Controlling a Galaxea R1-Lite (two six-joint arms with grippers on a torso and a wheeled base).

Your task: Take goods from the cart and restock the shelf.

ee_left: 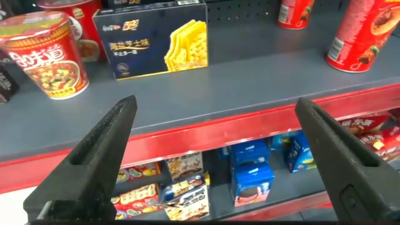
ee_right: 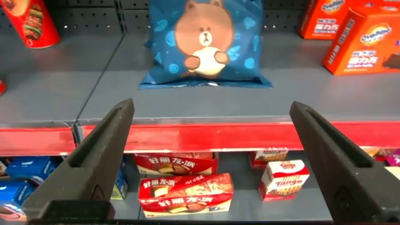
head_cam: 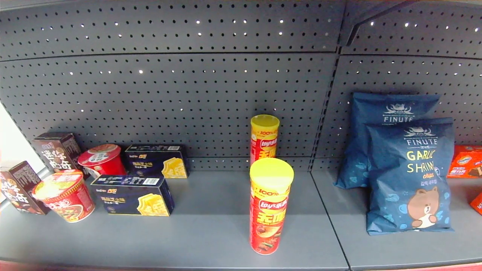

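Left gripper (ee_left: pixel 215 103) and right gripper (ee_right: pixel 212 105) gape wide, empty, facing shelf (head_cam: pixel 211 226); chip can (head_cam: pixel 269 205) stands centre frame.

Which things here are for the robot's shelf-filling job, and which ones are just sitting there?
For the job: grey shelf, left gripper (open, empty), right gripper (open, empty).
Just sitting, already stocked: chip tubes, noodle cups, dark blue boxes, blue bags, orange boxes, lower-shelf snacks.
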